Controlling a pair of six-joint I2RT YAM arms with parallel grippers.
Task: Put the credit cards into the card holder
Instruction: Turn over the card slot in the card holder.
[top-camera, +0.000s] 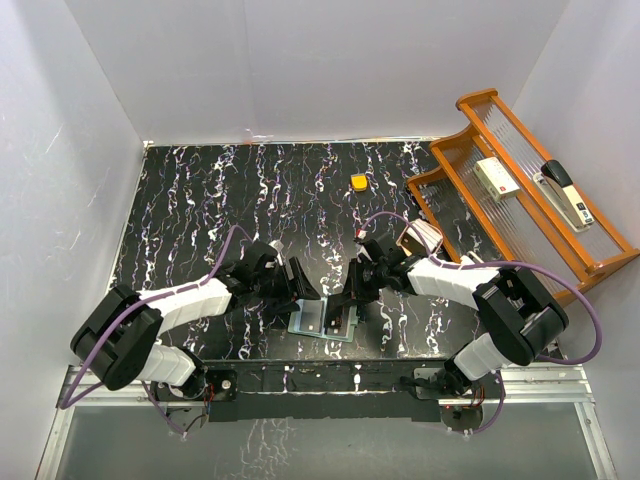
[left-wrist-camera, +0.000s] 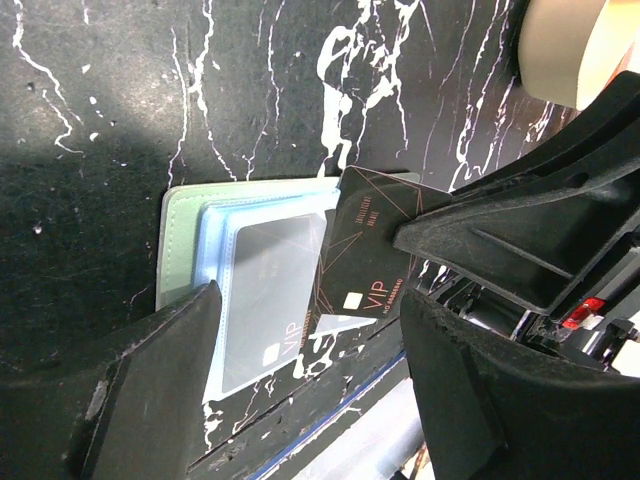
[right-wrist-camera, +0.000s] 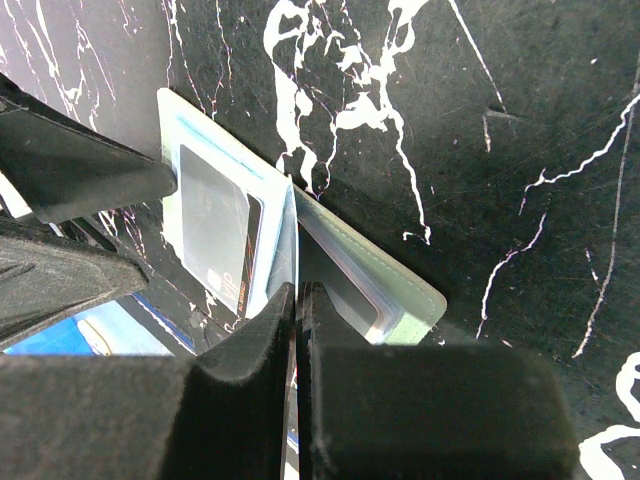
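I'm watching the right gripper (right-wrist-camera: 296, 292) pinching a dark card (left-wrist-camera: 365, 235) that is overlapping the open holder (left-wrist-camera: 185, 240), which is lying at 6 o'clock on the table (top-camera: 200, 200). The left gripper (left-wrist-camera: 310, 305) is hovering spread over the holder, though I can't tell if it's touching. From above, both grippers are hiding only part of it.

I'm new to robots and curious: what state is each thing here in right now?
Card holder: lying open, pockets facing up.
Black card: pinched by the right jaws, tilted over the holder.
Pocketed card: inside a clear pocket.
Left jaws: open, above the holder.
Right jaws: shut on the black card.
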